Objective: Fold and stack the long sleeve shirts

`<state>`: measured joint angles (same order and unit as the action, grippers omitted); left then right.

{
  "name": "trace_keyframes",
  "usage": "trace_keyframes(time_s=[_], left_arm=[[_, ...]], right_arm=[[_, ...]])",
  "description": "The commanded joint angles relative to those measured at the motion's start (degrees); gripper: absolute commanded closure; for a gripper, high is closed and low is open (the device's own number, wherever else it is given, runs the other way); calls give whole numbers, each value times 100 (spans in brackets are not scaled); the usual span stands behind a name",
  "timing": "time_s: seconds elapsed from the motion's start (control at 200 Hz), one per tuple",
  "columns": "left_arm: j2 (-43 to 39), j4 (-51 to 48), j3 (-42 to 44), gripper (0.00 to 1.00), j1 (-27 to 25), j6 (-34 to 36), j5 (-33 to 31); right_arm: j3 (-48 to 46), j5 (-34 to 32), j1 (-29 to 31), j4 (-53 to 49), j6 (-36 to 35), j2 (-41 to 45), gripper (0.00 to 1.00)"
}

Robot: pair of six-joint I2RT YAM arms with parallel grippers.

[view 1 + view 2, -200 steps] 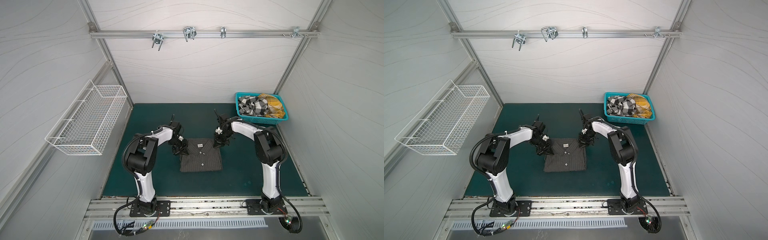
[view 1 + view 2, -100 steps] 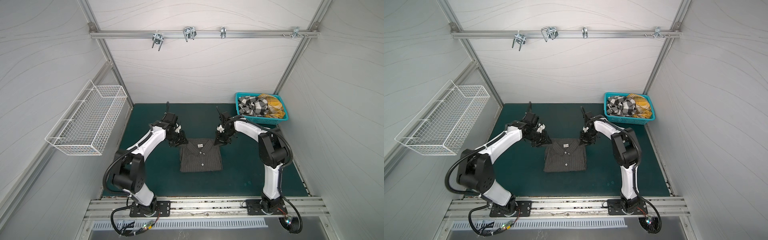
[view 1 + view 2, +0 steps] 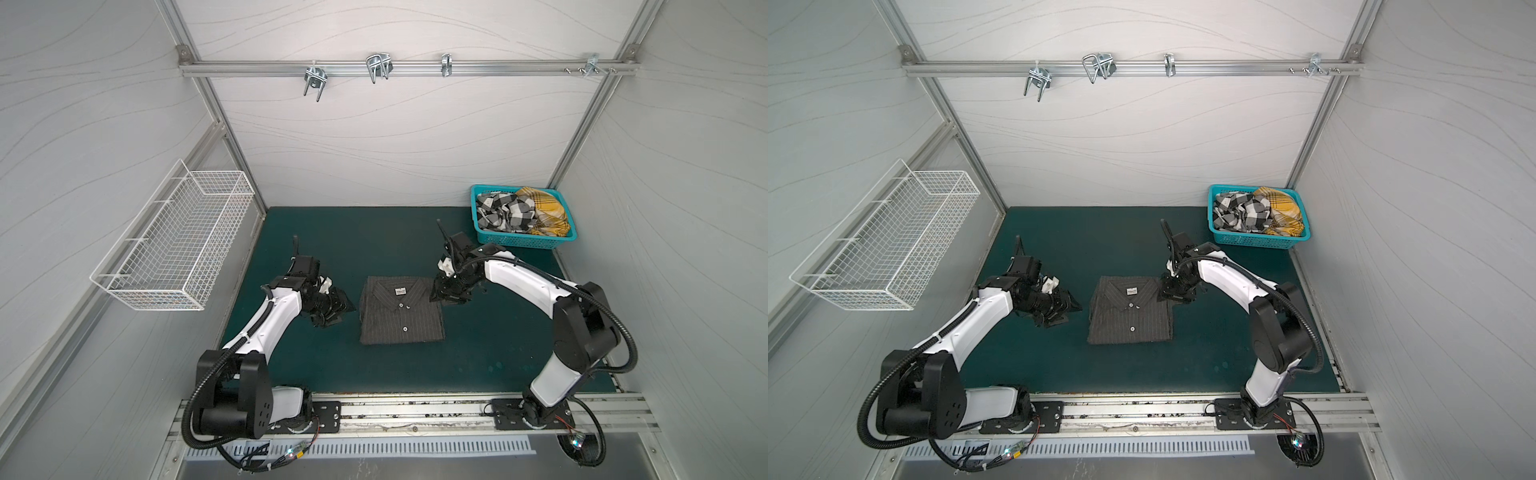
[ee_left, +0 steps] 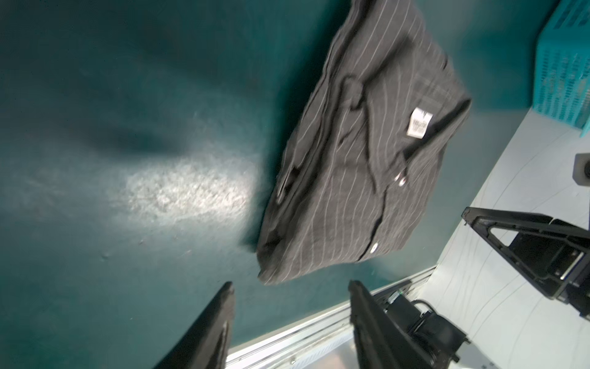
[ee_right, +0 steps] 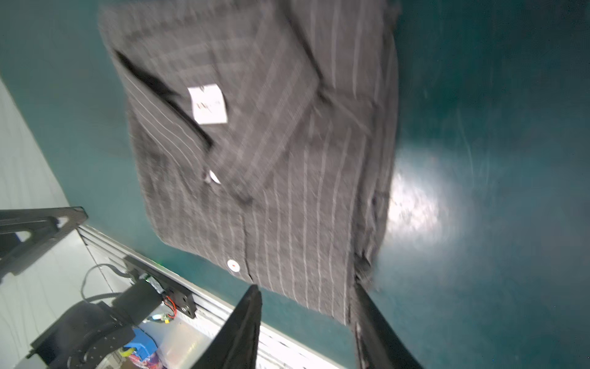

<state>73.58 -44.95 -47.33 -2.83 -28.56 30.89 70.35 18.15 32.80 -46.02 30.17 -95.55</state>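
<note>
L hand (image 3: 343, 311) (jaws apart), shirt (image 3: 401, 316) just beside

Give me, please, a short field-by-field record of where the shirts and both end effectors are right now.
folded: dark charcoal pinstriped button-up shirt, a neat rectangle, collar up, flat on the dark green mat
waiting: black-and-white checked shirt and mustard-yellow plaid shirt, crumpled in the teal plastic basket
left end effector: open, empty, beside the folded shirt's left edge, apart from it
right end effector: open, at the shirt's far right corner; contact unclear
stack: one shirt folded, none stacked on it
</note>
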Motion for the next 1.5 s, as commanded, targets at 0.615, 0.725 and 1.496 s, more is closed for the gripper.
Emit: trace_keyframes(time_s=[0.615, 0.725, 1.496], left_arm=[[1497, 1633, 160, 30, -302, -621, 677], [1791, 1849, 42, 30, -792, -710, 515], [2865, 3222, -203, 84, -1044, -1283, 497]], right_arm=[[-1256, 264, -193, 770, 476, 496, 52], [-1294, 286, -203, 812, 478, 528, 52], [-1278, 401, -474, 638, 342, 673, 52]])
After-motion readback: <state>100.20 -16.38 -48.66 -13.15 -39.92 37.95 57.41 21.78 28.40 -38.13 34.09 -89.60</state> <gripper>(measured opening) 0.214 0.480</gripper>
